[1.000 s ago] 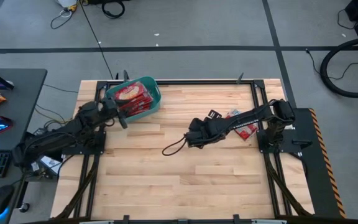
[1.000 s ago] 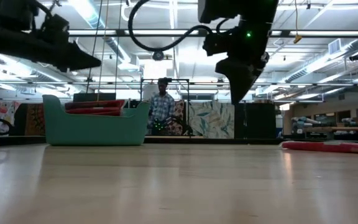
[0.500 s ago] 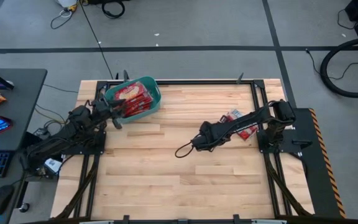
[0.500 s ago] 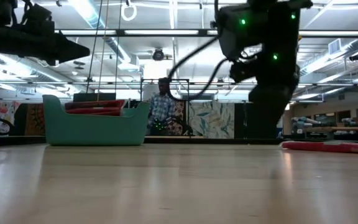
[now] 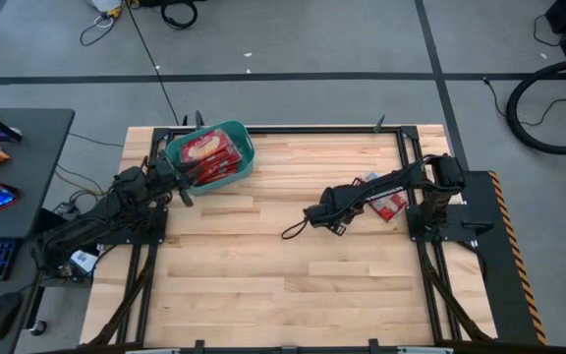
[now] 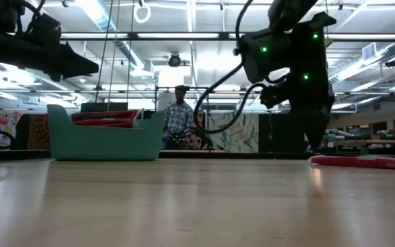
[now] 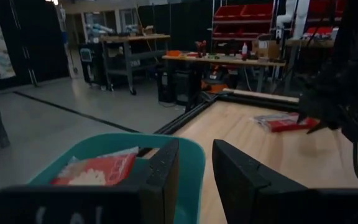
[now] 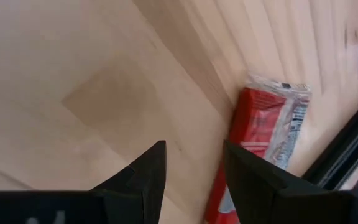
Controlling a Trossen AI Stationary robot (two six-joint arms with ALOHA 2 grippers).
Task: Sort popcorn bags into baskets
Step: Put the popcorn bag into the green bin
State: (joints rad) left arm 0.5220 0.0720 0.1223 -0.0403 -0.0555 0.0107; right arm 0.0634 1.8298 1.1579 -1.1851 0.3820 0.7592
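Observation:
The teal basket (image 5: 226, 157) sits at the table's far left and holds several red popcorn bags (image 5: 204, 149); its wall (image 6: 105, 140) and the bags (image 6: 105, 119) inside also show in the low view. One more red bag lies flat on the table near the right edge. In the right wrist view one bag (image 8: 261, 127) lies just beyond my right gripper (image 8: 191, 163), which is open, points down and touches nothing. My left gripper (image 7: 194, 165) hovers open and empty beside the basket's near left side (image 5: 183, 193).
The black frame rail (image 5: 406, 167) runs close to the right of the loose bag. A cable loop (image 5: 291, 229) hangs off my right arm over the table's middle. A person (image 6: 178, 118) stands in the room beyond the far edge. Bare wood (image 5: 283, 285) covers the table's near half.
My right gripper has swung from the table's middle toward the right edge and the loose bag, tipping to point downward. My left gripper has drawn back a little from the basket toward the left edge. No bag has moved.

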